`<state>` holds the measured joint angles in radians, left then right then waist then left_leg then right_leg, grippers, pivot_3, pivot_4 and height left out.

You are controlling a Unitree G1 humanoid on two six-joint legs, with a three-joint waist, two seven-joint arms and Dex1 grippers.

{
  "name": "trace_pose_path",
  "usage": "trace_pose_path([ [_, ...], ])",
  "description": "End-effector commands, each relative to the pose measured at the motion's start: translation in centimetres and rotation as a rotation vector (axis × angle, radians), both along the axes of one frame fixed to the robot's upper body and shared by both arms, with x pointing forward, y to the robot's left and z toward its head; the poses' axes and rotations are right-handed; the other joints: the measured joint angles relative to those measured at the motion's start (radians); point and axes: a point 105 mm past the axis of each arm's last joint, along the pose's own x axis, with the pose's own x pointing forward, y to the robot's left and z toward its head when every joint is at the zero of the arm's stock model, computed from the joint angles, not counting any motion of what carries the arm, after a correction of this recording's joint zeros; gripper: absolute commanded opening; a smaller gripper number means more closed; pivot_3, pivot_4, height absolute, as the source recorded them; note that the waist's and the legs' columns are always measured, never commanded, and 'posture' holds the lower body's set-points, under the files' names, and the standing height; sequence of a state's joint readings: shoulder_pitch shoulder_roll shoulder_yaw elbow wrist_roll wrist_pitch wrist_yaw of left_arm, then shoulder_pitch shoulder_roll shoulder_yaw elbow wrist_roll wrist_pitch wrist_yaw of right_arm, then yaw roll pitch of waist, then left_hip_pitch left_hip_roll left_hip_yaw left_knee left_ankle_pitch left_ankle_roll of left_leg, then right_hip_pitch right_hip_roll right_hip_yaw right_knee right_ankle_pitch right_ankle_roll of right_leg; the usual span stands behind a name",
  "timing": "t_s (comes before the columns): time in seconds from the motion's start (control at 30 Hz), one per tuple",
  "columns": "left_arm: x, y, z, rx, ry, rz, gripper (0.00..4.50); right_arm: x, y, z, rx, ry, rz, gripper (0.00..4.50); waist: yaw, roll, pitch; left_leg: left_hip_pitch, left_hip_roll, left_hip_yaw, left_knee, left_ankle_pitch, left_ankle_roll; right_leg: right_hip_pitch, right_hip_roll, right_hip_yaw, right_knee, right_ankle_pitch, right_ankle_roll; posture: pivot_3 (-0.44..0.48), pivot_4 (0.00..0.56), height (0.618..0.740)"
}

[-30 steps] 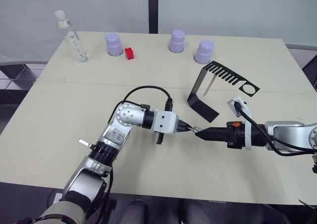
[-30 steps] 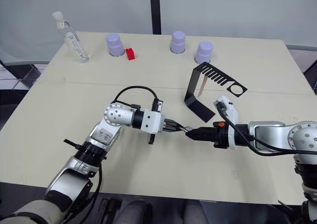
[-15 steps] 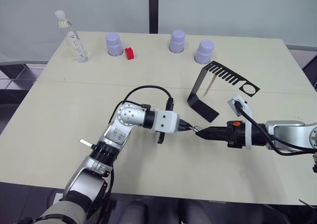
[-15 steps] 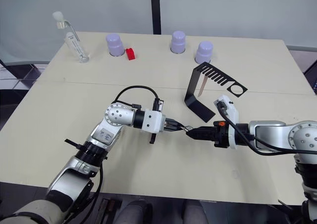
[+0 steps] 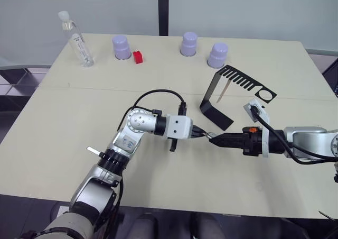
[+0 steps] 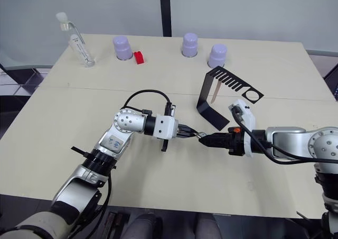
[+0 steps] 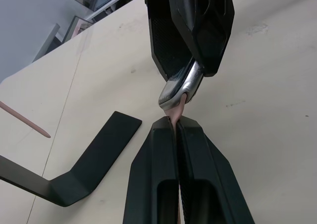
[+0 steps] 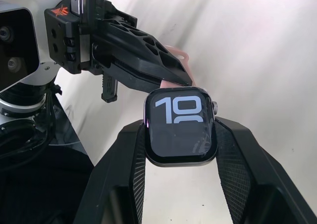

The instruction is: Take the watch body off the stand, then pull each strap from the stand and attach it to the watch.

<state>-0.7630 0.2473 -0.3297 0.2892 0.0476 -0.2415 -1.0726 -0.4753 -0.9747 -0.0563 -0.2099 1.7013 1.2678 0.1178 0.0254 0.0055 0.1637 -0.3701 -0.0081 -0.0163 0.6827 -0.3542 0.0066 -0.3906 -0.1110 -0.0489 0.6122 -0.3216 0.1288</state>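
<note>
R gripper [image 8: 181,135] pinched the watch [image 8: 181,126] by its sides, screen facing its wrist cam, held over the table [image 5: 79,117] near the stand's [image 5: 215,99] foot. L gripper [image 7: 176,127] was pressed shut on a pink strap [image 7: 178,111], strap end touching the watch's edge. 2nd strap [image 5: 224,90] hung from the stand's comb arm. Step in hand looked like mating strap 1 to the case. To do it well: keep strap end square w/ the case slot, slide sideways along the slot, not push straight in; R grip firm so the case can't twist.
</note>
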Motion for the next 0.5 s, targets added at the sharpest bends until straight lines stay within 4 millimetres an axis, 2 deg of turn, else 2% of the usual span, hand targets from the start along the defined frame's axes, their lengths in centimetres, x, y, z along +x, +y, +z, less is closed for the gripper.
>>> trace_pose_path([
  [0.03,-2.3,-3.2,3.4,-0.111,-0.100,-0.136,0.00,-0.9,1.7,0.5,0.036,-0.023,0.100,1.50,0.000,0.000,0.000,0.000,0.000,0.000,0.000,0.000,0.000,0.000,0.000,0.000,0.000,0.000,0.000,0.000,0.150,0.740],
  [0.23,-2.8,-2.9,3.9,-0.122,-0.111,-0.157,0.00,-0.1,0.6,0.0,0.021,-0.019,0.047,1.50,0.000,0.000,0.000,0.000,0.000,0.000,0.000,0.000,0.000,0.000,0.000,0.000,0.000,0.000,0.000,0.000,0.150,0.740],
  [0.4,-2.6,-2.7,4.0,-0.120,-0.112,-0.154,0.00,-0.3,0.6,0.2,0.052,-0.008,0.062,1.50,0.000,0.000,0.000,0.000,0.000,0.000,0.000,0.000,0.000,0.000,0.000,0.000,0.000,0.000,0.000,0.000,0.150,0.740],
  [0.5,-2.0,-2.3,3.8,-0.105,-0.089,-0.103,0.00,-0.4,0.8,0.8,0.038,-0.081,0.079,1.50,0.000,0.000,0.000,0.000,0.000,0.000,0.000,0.000,0.000,0.000,0.000,0.000,0.000,0.000,0.000,0.000,0.150,0.740],
])
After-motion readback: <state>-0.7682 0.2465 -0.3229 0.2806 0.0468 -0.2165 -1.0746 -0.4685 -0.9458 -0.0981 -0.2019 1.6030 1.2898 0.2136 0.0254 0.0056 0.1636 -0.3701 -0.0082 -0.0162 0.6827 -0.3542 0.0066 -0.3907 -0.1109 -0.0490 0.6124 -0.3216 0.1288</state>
